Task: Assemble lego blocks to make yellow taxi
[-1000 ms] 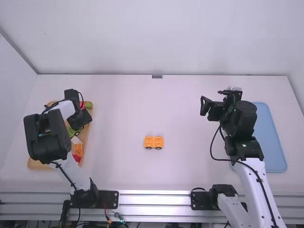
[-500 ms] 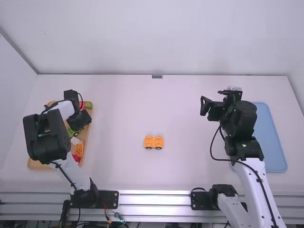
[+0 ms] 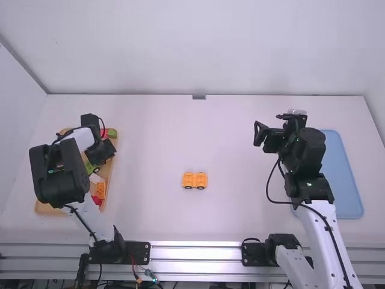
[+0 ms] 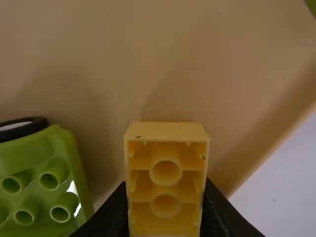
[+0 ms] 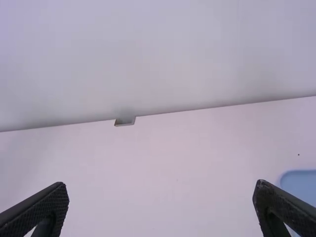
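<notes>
Yellow block [image 4: 166,132] in grip among loose parts, near the right edge of a wooden tray [image 3: 47,208].

In the tray, at the table's [image 3: 240,223] left edge, a green wheeled piece [image 4: 37,158] crowds one side of the left gripper [image 3: 102,150]; white [image 3: 95,177], yellow and red parts lie toward the near right corner. The tray's raised right wall runs close by on the other side. A yellow wheeled piece [image 3: 194,180] stands mid-table, nearer the front edge, and a blue tray [image 3: 348,180] lies along the right edge. The gripped block sits between the left gripper's closed fingers, hollow side toward the wrist camera; the right gripper [image 3: 272,139], toward the table's right side, is spread wide and empty.
</notes>
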### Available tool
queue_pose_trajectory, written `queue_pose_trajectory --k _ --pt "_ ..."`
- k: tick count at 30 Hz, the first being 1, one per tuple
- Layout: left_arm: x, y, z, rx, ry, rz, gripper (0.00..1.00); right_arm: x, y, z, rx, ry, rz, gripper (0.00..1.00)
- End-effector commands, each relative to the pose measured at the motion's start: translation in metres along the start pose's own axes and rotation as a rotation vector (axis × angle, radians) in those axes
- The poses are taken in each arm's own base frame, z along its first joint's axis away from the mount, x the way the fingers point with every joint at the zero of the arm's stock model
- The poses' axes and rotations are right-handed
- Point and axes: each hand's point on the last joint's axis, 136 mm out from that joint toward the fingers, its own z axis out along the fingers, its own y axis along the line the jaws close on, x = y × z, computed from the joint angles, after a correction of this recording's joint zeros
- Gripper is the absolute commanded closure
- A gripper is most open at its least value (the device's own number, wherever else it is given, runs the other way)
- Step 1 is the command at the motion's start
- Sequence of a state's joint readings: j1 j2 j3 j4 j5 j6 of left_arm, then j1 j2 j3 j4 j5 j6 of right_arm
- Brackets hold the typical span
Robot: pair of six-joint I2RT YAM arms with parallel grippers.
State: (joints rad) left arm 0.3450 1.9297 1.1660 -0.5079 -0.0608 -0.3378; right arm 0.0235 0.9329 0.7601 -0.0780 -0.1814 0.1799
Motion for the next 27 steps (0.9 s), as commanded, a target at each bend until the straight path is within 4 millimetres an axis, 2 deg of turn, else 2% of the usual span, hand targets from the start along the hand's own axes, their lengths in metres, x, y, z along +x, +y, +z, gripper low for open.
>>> queue_pose_trajectory --k 1,4,5,7,8,10,11,12,13,14,15,16,18,19,20,22,23,24,27 --pt "-0.003 0.001 0.000 -0.008 0.004 0.018 0.78 -0.010 0.004 -0.002 -0.013 -0.021 -0.002 0.02" --pt "-0.010 0.009 -0.010 -0.060 -0.013 0.012 0.80 -0.011 0.004 -0.002 -0.013 -0.022 0.002 0.01" --pt "-0.013 0.009 -0.017 -0.061 -0.019 0.012 0.85 -0.011 0.005 -0.002 -0.014 -0.023 0.001 0.02" --pt "-0.017 0.007 -0.028 -0.051 -0.032 0.009 0.87 -0.012 0.005 -0.002 -0.017 -0.028 -0.001 0.01" --pt "-0.021 0.005 -0.037 -0.037 -0.052 0.007 0.92 -0.012 0.008 -0.001 -0.032 -0.027 -0.001 0.01" --pt "-0.030 -0.001 -0.060 0.011 -0.110 -0.006 0.96 -0.013 0.019 0.003 -0.099 -0.026 -0.016 0.01" --pt "-0.032 -0.002 -0.065 0.018 -0.123 -0.007 0.97 -0.013 0.021 0.004 -0.117 -0.024 -0.018 0.01" --pt "-0.036 -0.012 -0.083 0.084 -0.171 0.016 0.98 -0.012 0.028 0.009 -0.167 -0.020 -0.019 0.01" --pt "-0.037 -0.020 -0.092 0.123 -0.194 0.050 0.98 -0.011 0.032 0.012 -0.192 -0.018 -0.021 0.01" --pt "-0.036 -0.040 -0.112 0.218 -0.243 0.125 0.96 -0.009 0.040 0.018 -0.246 -0.007 -0.022 0.01" --pt "-0.036 -0.046 -0.117 0.248 -0.256 0.156 0.95 -0.008 0.043 0.020 -0.268 -0.004 -0.023 0.02" --pt "-0.032 -0.065 -0.136 0.341 -0.304 0.241 0.94 -0.006 0.050 0.026 -0.324 0.002 -0.025 0.01" --pt "-0.016 -0.107 -0.171 0.538 -0.385 0.407 0.91 -0.001 0.069 0.037 -0.475 0.014 -0.031 0.01" --pt "-0.014 -0.110 -0.173 0.551 -0.390 0.420 0.91 -0.001 0.071 0.037 -0.488 0.014 -0.032 0.01" --pt "0.001 -0.133 -0.193 0.669 -0.427 0.523 0.91 0.002 0.083 0.041 -0.591 0.015 -0.046 0.02" --pt "0.024 -0.159 -0.214 0.811 -0.456 0.638 0.90 0.007 0.098 0.043 -0.729 0.022 -0.042 0.01" --pt "0.029 -0.163 -0.217 0.837 -0.460 0.661 0.90 0.008 0.100 0.044 -0.752 0.024 -0.038 0.01" --pt "0.046 -0.181 -0.229 0.937 -0.473 0.746 0.89 0.011 0.108 0.045 -0.843 0.029 -0.027 0.01" --pt "0.088 -0.212 -0.250 1.146 -0.491 0.942 0.91 0.018 0.128 0.045 -1.030 0.032 -0.036 0.01"
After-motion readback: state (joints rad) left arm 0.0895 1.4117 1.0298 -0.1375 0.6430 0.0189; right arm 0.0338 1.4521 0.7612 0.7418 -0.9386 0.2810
